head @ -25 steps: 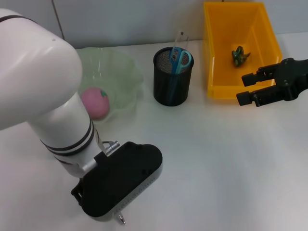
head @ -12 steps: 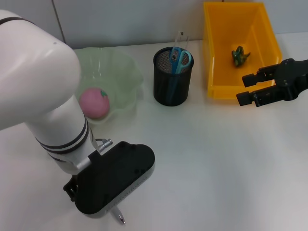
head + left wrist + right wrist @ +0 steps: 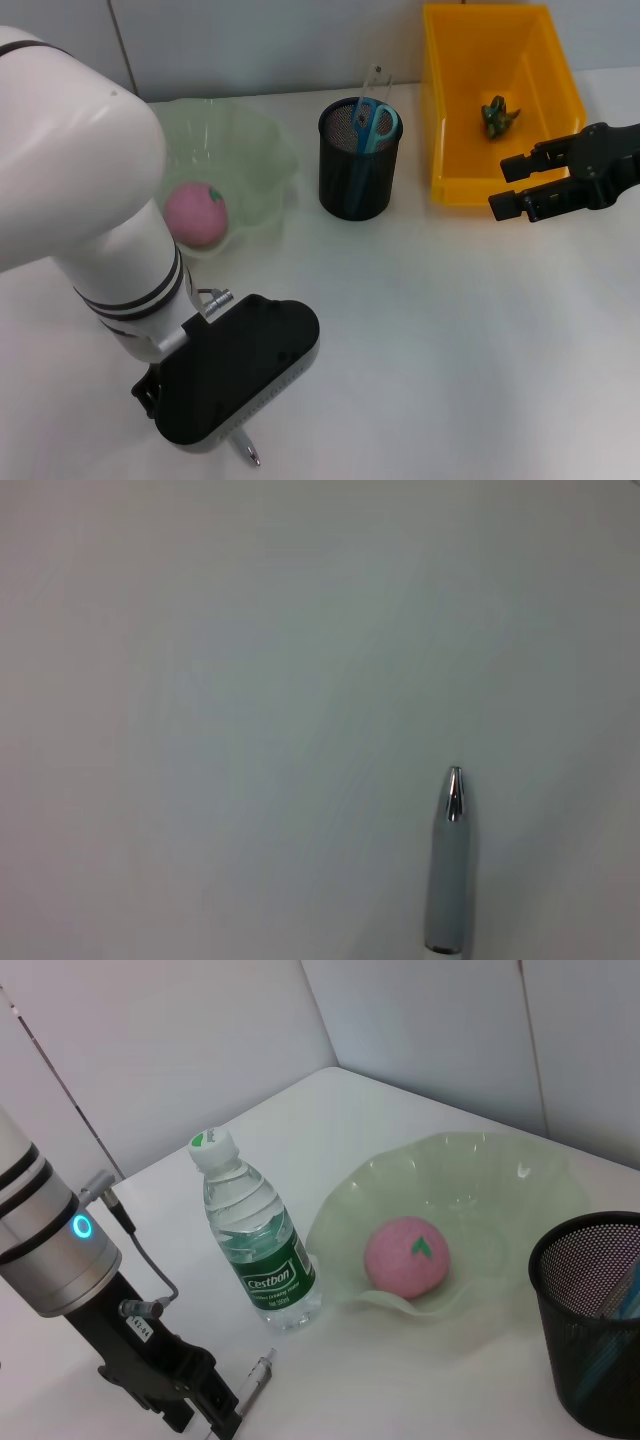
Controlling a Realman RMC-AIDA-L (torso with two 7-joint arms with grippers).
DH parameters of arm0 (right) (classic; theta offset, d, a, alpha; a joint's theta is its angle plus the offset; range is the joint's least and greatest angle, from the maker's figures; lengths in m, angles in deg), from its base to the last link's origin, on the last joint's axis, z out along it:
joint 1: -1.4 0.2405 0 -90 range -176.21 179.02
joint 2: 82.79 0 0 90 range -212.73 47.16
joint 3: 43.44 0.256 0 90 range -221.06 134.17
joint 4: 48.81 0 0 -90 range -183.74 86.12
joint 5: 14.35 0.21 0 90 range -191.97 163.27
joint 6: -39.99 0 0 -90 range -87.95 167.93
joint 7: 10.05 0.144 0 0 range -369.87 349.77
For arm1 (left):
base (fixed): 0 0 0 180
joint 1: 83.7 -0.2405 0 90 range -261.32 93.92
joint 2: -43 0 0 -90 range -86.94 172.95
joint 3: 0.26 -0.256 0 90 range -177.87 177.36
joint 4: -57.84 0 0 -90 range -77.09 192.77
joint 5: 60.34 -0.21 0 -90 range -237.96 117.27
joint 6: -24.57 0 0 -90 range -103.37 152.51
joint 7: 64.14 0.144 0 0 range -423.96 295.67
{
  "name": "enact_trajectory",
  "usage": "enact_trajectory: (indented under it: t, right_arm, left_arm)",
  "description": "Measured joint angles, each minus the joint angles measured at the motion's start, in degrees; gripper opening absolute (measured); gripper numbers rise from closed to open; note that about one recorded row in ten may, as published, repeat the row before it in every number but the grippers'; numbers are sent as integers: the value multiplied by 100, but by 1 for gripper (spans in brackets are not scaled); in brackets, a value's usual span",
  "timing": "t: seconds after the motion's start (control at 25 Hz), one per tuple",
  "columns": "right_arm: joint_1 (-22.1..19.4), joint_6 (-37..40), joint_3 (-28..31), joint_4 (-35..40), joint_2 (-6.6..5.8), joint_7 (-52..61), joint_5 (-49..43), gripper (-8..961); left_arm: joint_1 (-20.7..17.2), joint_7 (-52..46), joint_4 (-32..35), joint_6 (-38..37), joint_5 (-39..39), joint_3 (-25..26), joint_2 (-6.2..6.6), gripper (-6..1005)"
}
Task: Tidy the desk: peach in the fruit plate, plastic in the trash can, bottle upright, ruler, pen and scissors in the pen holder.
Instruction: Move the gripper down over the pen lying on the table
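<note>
While your left gripper [image 3: 215, 1405] sits low over the pen [image 3: 247, 453], grip unclear, the bottle [image 3: 255, 1232] stands beside the plate [image 3: 262, 150] holding the peach [image 3: 196, 213], with the holder [image 3: 358, 160] and bin [image 3: 497, 95] beyond, right gripper [image 3: 508, 186] wide open.

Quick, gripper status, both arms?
Left gripper: low over the pen on the desk; cannot tell whether it grips.
Right gripper: open, empty, beside the yellow bin.
</note>
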Motion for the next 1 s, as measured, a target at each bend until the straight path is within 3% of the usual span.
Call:
enact_trajectory:
  t: [0.44, 1.0]
  right_arm:
    - [6, -4, 2, 9, 0, 61, 0, 756]
    - [60, -2, -7, 2, -8, 45, 1, 756]
  left_arm:
    - [0, 148, -1, -2, 37, 18, 0, 510]
    - [5, 175, -126, 126, 89, -26, 0, 498]
